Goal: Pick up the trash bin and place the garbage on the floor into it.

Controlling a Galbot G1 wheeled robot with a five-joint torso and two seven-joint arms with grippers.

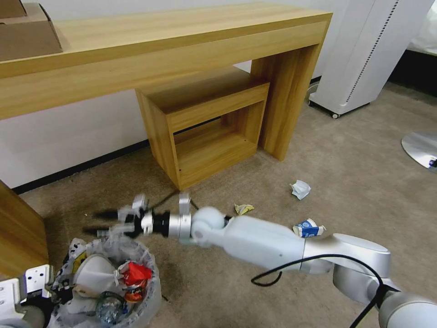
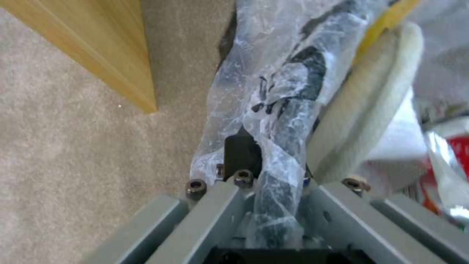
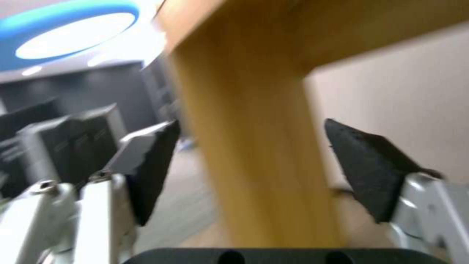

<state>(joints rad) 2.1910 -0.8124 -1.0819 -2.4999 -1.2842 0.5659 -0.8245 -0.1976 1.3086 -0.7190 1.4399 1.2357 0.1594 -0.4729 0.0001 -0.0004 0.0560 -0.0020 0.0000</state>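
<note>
The trash bin (image 1: 148, 291), lined with a crinkled clear bag, sits at the bottom left of the head view. It holds a white slipper (image 1: 93, 273), a red wrapper (image 1: 135, 276) and a clear bottle (image 1: 107, 310). My left gripper (image 1: 54, 291) is shut on the bin's bagged rim (image 2: 293, 121). My right gripper (image 1: 98, 222) swings well above the bin's far edge, open and empty, its dark pads (image 3: 151, 165) spread apart. On the floor (image 1: 364, 182) lie crumpled white paper (image 1: 300, 189), a yellow wrapper (image 1: 243, 209) and a blue-white carton (image 1: 308, 228).
A long wooden desk (image 1: 173, 45) with a smaller wooden shelf unit (image 1: 205, 123) under it stands against the wall. A wooden panel (image 1: 20, 232) rises close on the bin's left. A white appliance (image 1: 364, 54) and a round metal base (image 1: 421, 148) stand at the right.
</note>
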